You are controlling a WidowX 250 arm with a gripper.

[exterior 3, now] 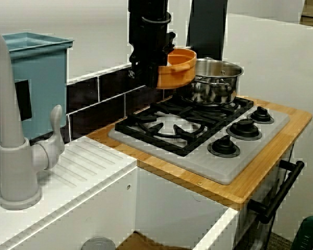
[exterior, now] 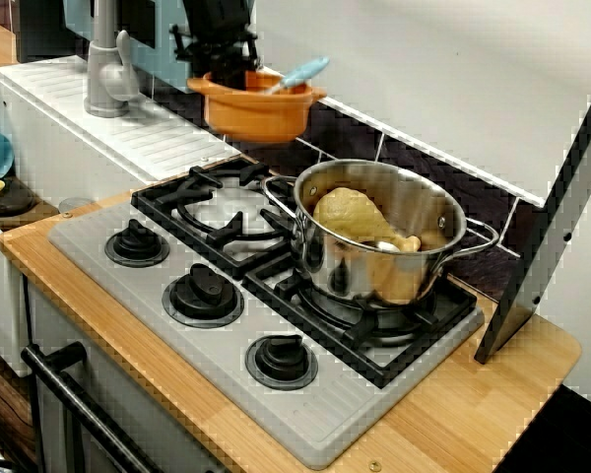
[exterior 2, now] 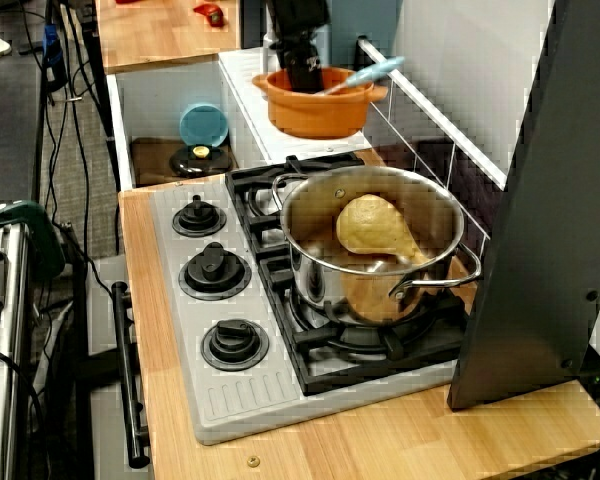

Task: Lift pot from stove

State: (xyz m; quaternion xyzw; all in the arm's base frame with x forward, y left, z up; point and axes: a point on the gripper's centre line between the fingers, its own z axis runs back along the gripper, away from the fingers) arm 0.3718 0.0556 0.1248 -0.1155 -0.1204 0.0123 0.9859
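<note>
The counter (exterior: 453,424) is light wood and carries the grey stove (exterior: 305,414), whose black grates (exterior: 227,212) cover two burners and whose three black knobs (exterior: 205,292) run along the front edge. A white drainboard (exterior: 128,123) adjoins the stove on the far side, with a grey faucet (exterior 3: 10,151) standing on it. A dark panel (exterior 2: 540,220) leans upright at the counter's other end. A steel pot (exterior: 379,236) sits on the near burner grate and holds a tan drumstick-shaped toy (exterior: 360,222); the other burner is bare. The black arm (exterior 3: 148,36) comes down from above. The pot (exterior: 256,108), orange, hangs in the air above the far edge of the stove, clear of the grates, beside the dark tiled backsplash (exterior: 374,148). The gripper (exterior: 225,71) reaches into the pot and its jaws are clamped on the pot's rim. A light blue utensil (exterior: 297,75) rests inside the pot, its handle projecting over the rim. A blue disc (exterior 2: 203,125) lies in the sink recess (exterior 2: 165,160).
</note>
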